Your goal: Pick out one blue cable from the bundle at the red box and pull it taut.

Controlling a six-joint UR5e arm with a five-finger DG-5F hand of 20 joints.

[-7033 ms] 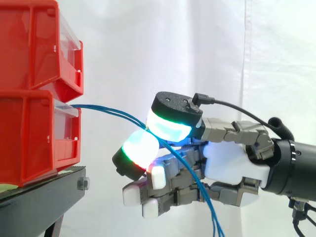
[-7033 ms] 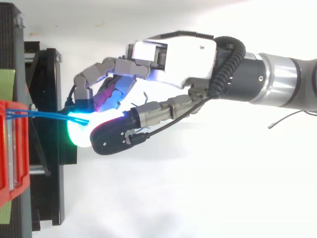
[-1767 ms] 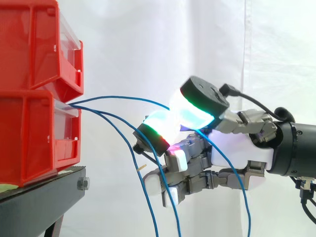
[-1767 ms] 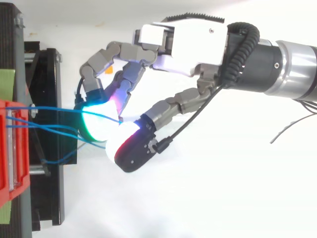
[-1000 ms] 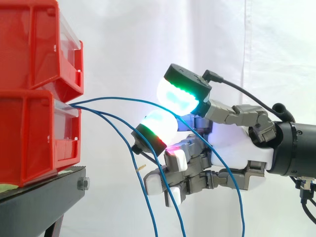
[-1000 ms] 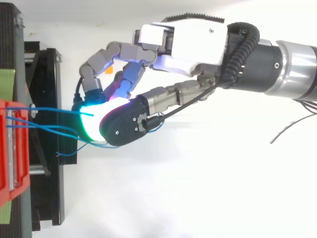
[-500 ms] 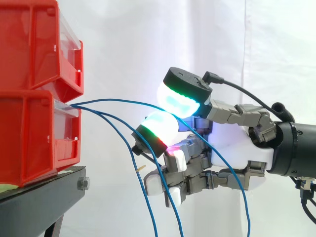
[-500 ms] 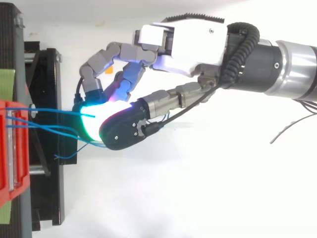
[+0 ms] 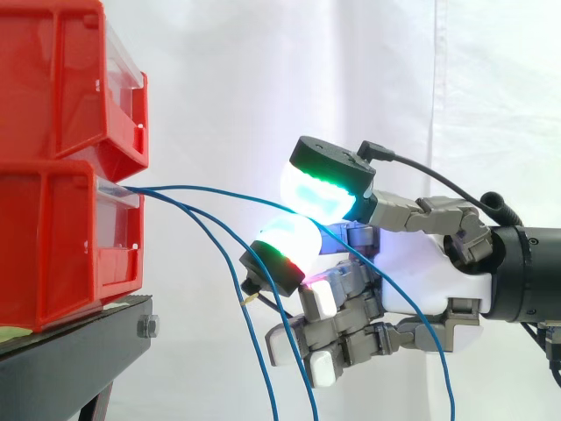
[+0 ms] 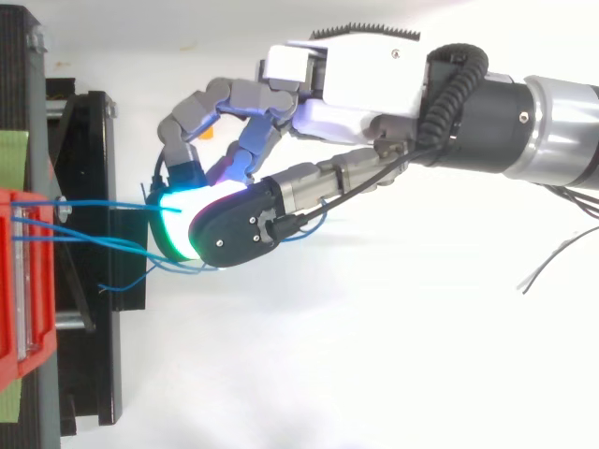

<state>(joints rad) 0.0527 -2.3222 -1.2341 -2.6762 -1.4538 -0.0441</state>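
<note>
At the left of the side view two red bins stand one upon the other on a black stand (image 9: 74, 355), before a white curtain (image 9: 263, 88). Thin blue cables come out of the front of the lower red bin (image 9: 53, 246), just under the upper red bin (image 9: 61, 79). One blue cable (image 9: 202, 187) runs from there to the right in a low arc, with some slack, towards the middle of the frame. There two glowing fingers (image 9: 326, 186) of the hand (image 9: 421, 272) are pressed together on it, a cyan and green pad above and a white, green and red pad below. After the pinch this cable falls to the lower right. The other fingers reach forward below the pinch, only partly bent. The loose cables (image 9: 263, 373) hang down between the bin and the hand. In the top view a pale green patch (image 10: 11, 154) lies at the left edge, beside the stand.
</note>
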